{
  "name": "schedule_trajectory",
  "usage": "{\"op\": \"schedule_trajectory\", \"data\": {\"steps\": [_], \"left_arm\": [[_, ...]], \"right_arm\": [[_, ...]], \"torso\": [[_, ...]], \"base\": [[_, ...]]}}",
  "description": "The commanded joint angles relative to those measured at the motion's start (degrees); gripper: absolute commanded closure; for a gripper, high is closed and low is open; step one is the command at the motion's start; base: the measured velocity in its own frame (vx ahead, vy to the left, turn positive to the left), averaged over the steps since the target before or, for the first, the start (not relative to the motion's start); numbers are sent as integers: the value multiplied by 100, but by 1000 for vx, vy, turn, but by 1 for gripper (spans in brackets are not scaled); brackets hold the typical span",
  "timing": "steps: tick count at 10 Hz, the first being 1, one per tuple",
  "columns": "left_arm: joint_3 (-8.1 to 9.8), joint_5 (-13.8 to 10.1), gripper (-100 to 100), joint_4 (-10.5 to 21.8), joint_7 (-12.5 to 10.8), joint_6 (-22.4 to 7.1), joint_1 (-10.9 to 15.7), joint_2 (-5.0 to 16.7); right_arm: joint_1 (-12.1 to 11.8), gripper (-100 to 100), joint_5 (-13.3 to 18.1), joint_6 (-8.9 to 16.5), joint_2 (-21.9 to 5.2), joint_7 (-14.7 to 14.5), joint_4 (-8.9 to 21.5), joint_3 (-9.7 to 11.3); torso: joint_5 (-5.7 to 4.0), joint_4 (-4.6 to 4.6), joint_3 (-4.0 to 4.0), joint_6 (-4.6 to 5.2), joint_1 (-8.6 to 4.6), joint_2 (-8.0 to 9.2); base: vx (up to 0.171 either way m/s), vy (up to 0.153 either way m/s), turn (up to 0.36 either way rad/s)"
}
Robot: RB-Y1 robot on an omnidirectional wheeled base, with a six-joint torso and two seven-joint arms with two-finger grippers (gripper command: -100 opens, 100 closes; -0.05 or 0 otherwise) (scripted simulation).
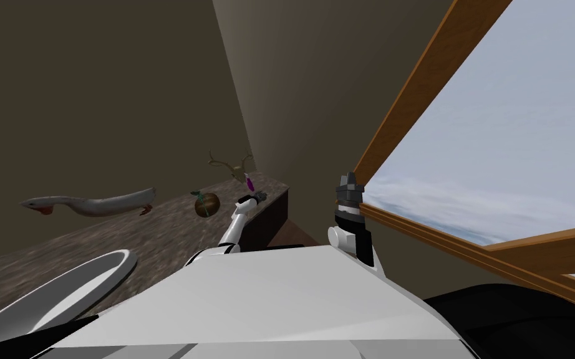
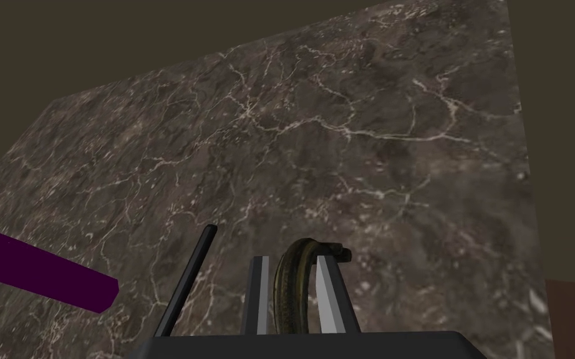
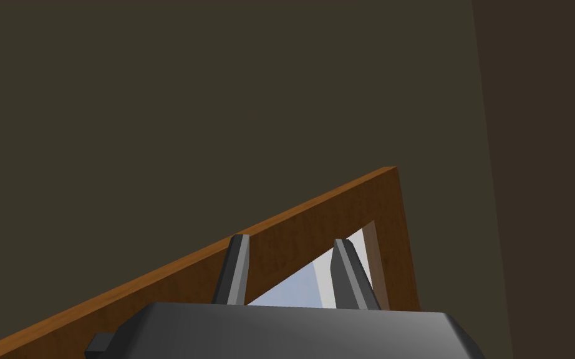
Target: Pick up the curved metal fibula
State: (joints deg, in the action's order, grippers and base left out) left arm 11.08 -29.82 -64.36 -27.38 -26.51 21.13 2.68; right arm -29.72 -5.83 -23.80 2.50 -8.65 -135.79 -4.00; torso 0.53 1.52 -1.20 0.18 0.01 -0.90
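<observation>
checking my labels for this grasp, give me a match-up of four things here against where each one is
1 curved dark metal fibula
2 flat purple bar
3 long-necked white bird figure
4 round brown ball

a to the ball's left, by the wall
b between the left gripper fingers
c on the marbled brown counter, between bird and left arm
d beside the left gripper, over the counter

Pairs: 1-b, 2-d, 3-a, 4-c

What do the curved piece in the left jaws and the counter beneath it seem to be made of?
Curved fibula: likely aged metal, dull bronze-brown with a faint sheen. Counter: looks like dark brown marble or similar stone, from its pale branching veins.
</observation>
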Motion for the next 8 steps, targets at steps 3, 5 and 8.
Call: {"op": "schedule_trajectory", "data": {"steps": [3, 5, 8], "left_arm": [[43, -13, 100, -552, 33, -154, -344, -8], [142, -26, 100, -915, 84, -467, -750, -21], [142, -26, 100, -1341, 84, -467, -873, -21]], "right_arm": [[0, 0, 0, 0, 0, 0, 0, 0], [0, 0, 0, 0, 0, 0, 0, 0], [0, 0, 0, 0, 0, 0, 0, 0]], "torso": [[-2, -4, 2, -3, 3, 2], [-1, -1, 0, 1, -2, 0], [-5, -11, 9, -2, 5, 10]], "base": [[25, -18, -11], [57, -28, -87], [9, -10, 12]]}}
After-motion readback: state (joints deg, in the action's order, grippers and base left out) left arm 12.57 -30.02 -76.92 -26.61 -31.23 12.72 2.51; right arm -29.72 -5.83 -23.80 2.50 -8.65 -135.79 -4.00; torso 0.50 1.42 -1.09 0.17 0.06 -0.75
